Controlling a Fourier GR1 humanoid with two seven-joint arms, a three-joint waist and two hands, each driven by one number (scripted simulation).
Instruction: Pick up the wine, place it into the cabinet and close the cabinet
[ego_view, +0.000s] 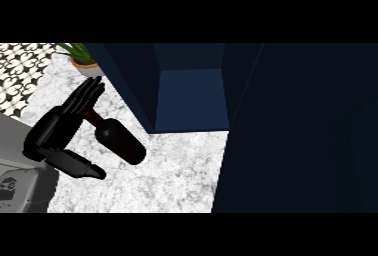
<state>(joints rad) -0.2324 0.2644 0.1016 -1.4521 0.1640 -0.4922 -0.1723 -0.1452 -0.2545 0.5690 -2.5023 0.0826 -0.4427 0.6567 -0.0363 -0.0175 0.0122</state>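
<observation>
One hand (70, 117), the left, fingers straight and holding nothing, sits beside the upright wine bottle (119, 139), neck toward the fingers.

Counter: white-grey marble counter top (170, 175), speckled, filling the lower middle.
Wall: black-and-white patterned tiles (22, 70) at upper left.
Plant: green potted plant (80, 56) at the counter's back edge, near the tiles.
Light: dim, right side very dark.
</observation>
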